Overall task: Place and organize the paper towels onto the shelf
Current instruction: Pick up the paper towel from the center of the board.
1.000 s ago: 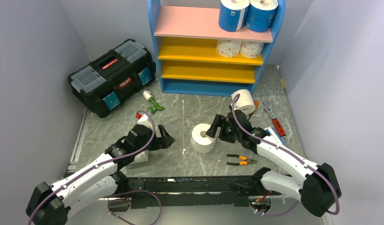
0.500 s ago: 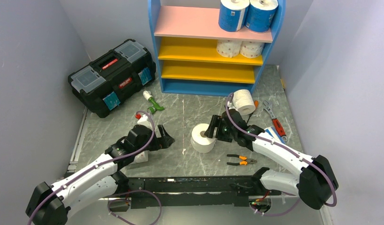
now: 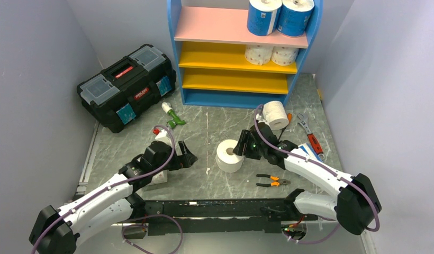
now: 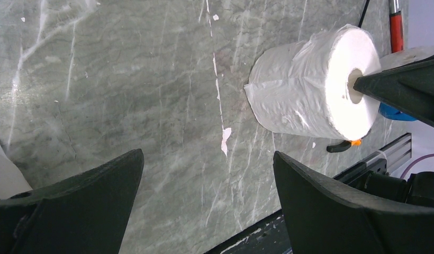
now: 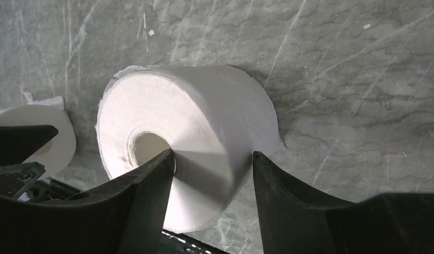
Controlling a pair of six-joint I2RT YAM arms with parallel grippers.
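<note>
Right gripper (image 5: 212, 159) is down on the white roll (image 3: 228, 155), which stands on end on the worktop (image 3: 204, 119). One finger is in the cardboard core, the other against the outer wrap. The roll's wall fills the gap between the jaws. Whether they already bite firmly I cannot tell.

Left gripper (image 4: 204, 211) hovers low across the roll from the right gripper, jaws spread wide, holding nothing.

Step in hand, as I judge it: secure this roll for the carry to the shelf (image 3: 236, 98), which stands well ahead of the right gripper.

Notes for doing it well:
- The paper is soft. Squeeze until the wall just gives, no further, or the core will crush oval.
- Seat the inner finger deep in the core before lifting. A tip-only hold would let the roll swing.
- Lift straight up first. A second white roll (image 3: 274, 114) sits just behind the right wrist, and the pliers (image 3: 272, 181) lie on the base side of the gripper.
- Keep the left gripper where it is, out of the path.
- Blue-wrapped rolls (image 3: 263, 16) sit on the pink board and dotted rolls (image 3: 259, 54) on the upper yellow one. Grouping white with white on the lower yellow board (image 3: 231, 80) looks tidiest.
</note>
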